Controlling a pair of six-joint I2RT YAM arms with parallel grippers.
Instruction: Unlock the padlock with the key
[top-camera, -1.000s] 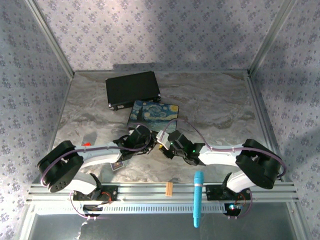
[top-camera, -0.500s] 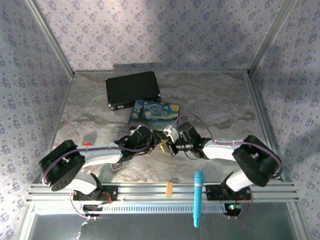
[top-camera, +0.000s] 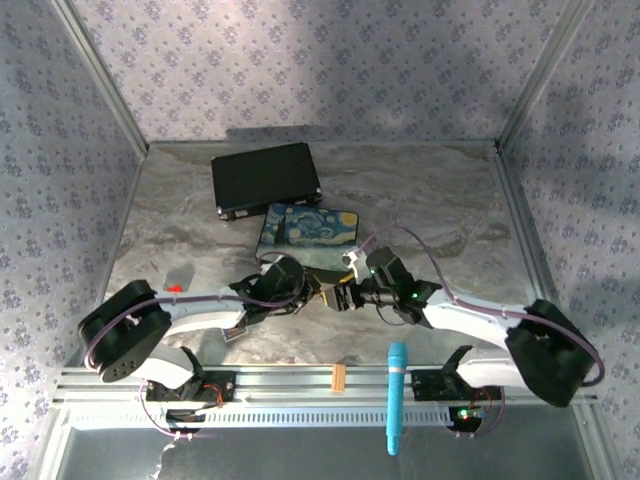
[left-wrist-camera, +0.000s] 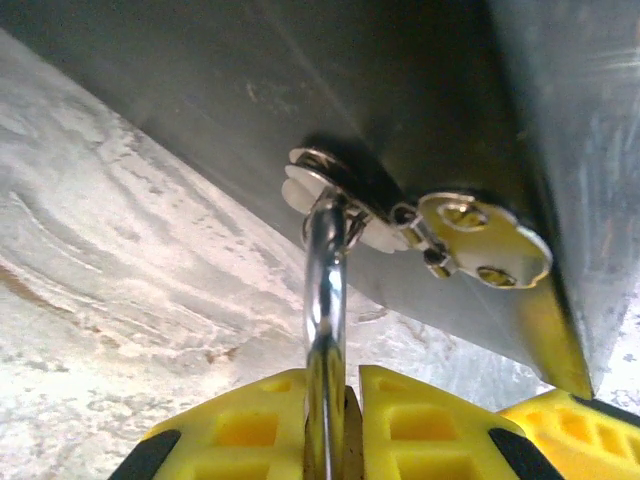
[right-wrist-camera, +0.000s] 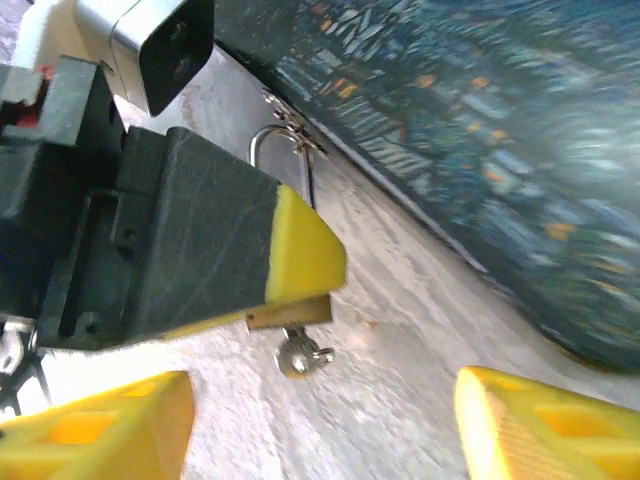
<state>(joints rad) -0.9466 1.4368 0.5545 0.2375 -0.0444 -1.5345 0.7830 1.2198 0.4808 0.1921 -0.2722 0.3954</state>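
Right gripper (right-wrist-camera: 320, 420) gapes, newly released; slim metal key (right-wrist-camera: 300, 355) stays at six o'clock under brass silver-shackled padlock (right-wrist-camera: 290, 313), clenched by left gripper (left-wrist-camera: 335, 385): inserted, likely awaiting turning.

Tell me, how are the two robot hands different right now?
The left gripper is shut on the padlock; the right gripper is open, holding nothing. The left gripper faces the painted box; the right gripper faces the key. Both have yellow fingers.

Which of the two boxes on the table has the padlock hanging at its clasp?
The Starry-Night painted box: the padlock hangs through its clasp. The plain black box lies behind it, apart.
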